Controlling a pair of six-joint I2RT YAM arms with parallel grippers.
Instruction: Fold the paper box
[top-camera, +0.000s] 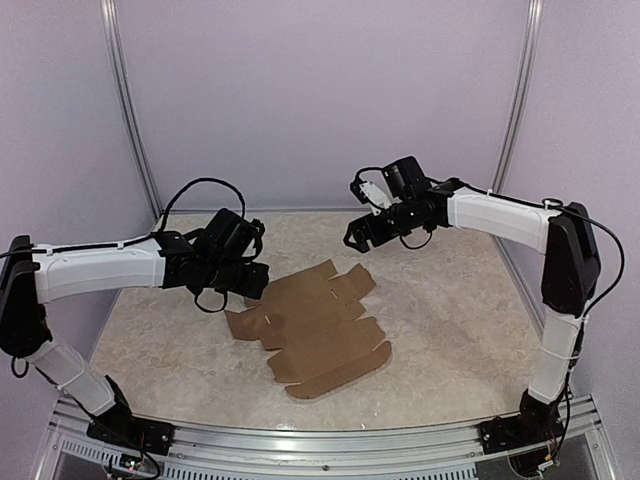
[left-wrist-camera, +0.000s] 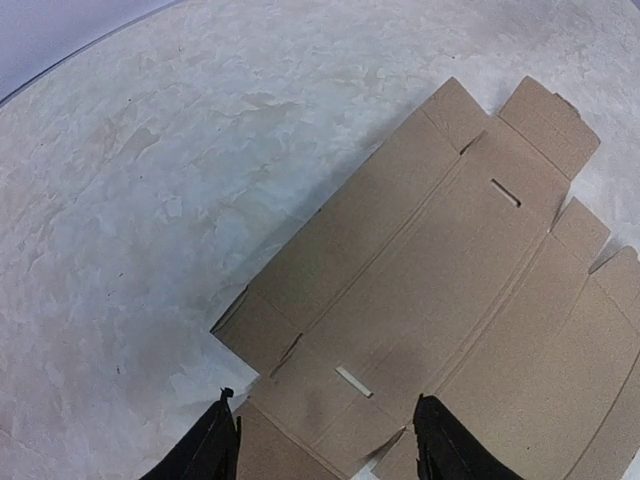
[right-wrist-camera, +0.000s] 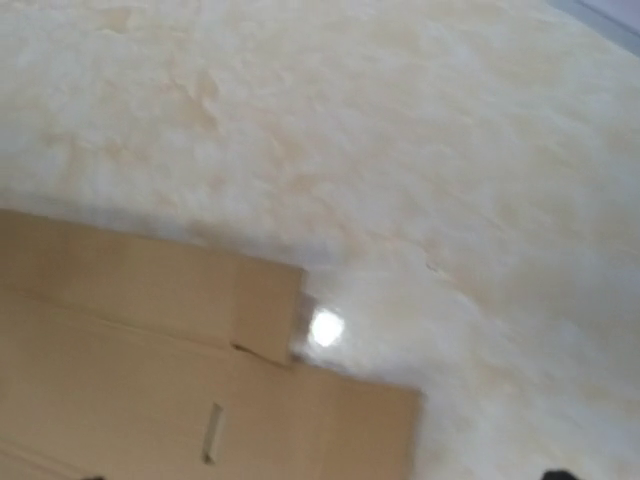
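Hovering over flat paper box (top-camera: 312, 330), L gripper (left-wrist-camera: 322, 400) fingers (left-wrist-camera: 215, 445) spread wide, holding nothing, R gripper (top-camera: 355, 238) wide open.

Lilac walls (top-camera: 320, 100), marbled beige tbl top (top-camera: 450, 330)

Plain brown unmarked paper box (top-camera: 312, 330) on mottled cream-beige table (top-camera: 450, 330) (greyer in left wrist view), white-shelled black-jointed left arm (top-camera: 100, 268) at 9 o'clock, right arm (top-camera: 495, 215) at 2 o'clock, pale lilac walls (top-camera: 320, 100) at 12 o'clock.
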